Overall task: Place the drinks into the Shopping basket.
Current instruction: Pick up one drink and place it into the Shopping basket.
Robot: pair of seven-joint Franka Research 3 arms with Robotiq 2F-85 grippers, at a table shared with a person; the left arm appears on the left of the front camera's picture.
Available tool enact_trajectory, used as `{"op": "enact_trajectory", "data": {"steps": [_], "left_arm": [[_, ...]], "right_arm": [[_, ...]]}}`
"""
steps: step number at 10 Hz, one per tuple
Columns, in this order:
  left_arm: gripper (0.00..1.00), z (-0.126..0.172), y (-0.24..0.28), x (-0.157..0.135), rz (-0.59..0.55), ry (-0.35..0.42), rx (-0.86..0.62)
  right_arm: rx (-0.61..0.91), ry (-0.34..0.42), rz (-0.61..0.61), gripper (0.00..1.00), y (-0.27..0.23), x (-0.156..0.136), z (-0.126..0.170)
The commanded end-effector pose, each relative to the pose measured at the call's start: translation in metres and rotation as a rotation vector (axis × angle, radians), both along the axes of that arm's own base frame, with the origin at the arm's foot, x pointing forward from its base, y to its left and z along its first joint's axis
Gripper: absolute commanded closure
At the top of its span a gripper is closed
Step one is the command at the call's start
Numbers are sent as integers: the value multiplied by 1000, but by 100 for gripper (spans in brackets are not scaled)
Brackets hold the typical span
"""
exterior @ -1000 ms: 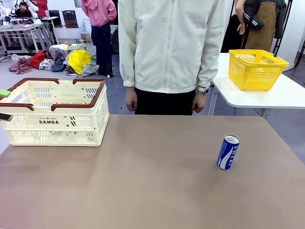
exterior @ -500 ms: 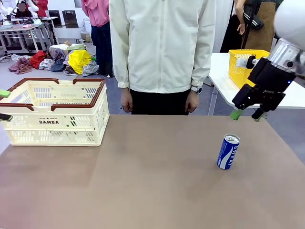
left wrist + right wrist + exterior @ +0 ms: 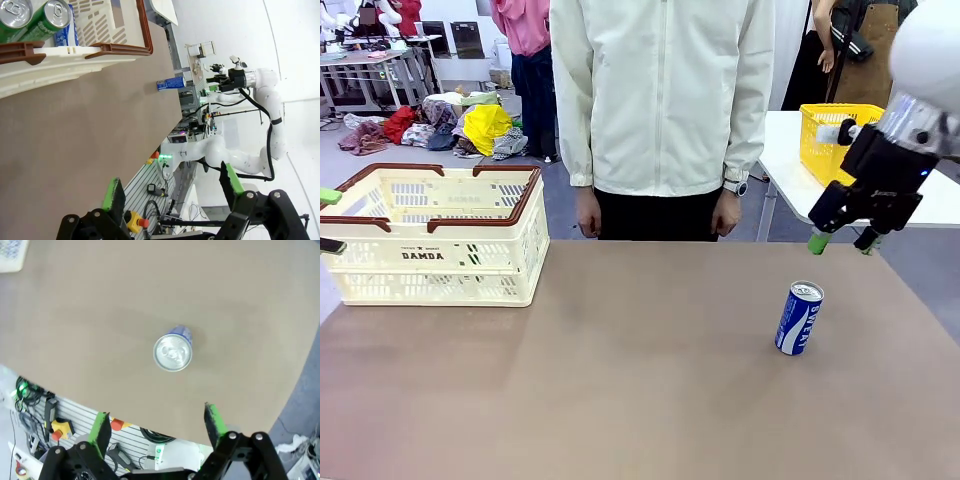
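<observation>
A blue drink can (image 3: 799,318) stands upright on the brown table at the right. My right gripper (image 3: 841,243) hovers open above and slightly behind it; in the right wrist view the can's silver top (image 3: 172,352) lies ahead of my open right gripper (image 3: 158,424). The cream Shopping basket (image 3: 435,235) with brown rim sits at the far left. My left gripper (image 3: 328,220) is at its left side, open. The left wrist view shows the open left gripper (image 3: 172,187), the basket (image 3: 75,52) holding two green cans (image 3: 50,17) and a blue one (image 3: 65,32), and the blue can on the table (image 3: 170,83).
A person in a white jacket (image 3: 665,100) stands at the far edge of the table, hands down. A yellow mesh basket (image 3: 825,125) rests on a white side table (image 3: 800,190) at the back right. Bare tabletop (image 3: 620,380) lies between the basket and the can.
My right arm has come into the front view from the right and now hangs above the blue can. The person has shifted slightly left. The can and the basket have not moved.
</observation>
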State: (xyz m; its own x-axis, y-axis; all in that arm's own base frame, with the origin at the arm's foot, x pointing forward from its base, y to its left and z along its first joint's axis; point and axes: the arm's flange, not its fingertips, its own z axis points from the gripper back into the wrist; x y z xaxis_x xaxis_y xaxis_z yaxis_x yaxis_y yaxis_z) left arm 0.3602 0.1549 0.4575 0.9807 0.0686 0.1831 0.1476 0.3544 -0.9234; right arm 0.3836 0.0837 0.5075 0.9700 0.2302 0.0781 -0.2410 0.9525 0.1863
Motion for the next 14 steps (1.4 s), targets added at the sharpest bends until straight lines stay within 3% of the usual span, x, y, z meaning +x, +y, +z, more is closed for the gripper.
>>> {"op": "enact_trajectory", "data": {"steps": [1,3,5,7,8,9,11,12,14], "left_arm": [[0,2,1,-2,-3,0,2],[0,2,1,-2,-3,0,2],[0,2,1,-2,-3,0,2],[0,2,1,-2,-3,0,2],[0,2,1,-2,-3,0,2],[0,2,1,-2,-3,0,2],[0,2,1,-2,-3,0,2],[0,2,1,-2,-3,0,2],[0,2,1,-2,-3,0,2]], "right_arm": [[-103,19,-92,0,19,22,-25],[-167,53,-213,0,21,31,-47],[-174,40,-374,0,26,33,-66],[-158,45,-428,0,30,36,-81],[-173,6,-471,0,31,38,-80],[-140,67,-385,0,20,36,-74],[-139,55,-422,0,21,37,-77],[-159,104,-407,0,27,44,-90],[-172,125,-438,0,33,48,-112]]}}
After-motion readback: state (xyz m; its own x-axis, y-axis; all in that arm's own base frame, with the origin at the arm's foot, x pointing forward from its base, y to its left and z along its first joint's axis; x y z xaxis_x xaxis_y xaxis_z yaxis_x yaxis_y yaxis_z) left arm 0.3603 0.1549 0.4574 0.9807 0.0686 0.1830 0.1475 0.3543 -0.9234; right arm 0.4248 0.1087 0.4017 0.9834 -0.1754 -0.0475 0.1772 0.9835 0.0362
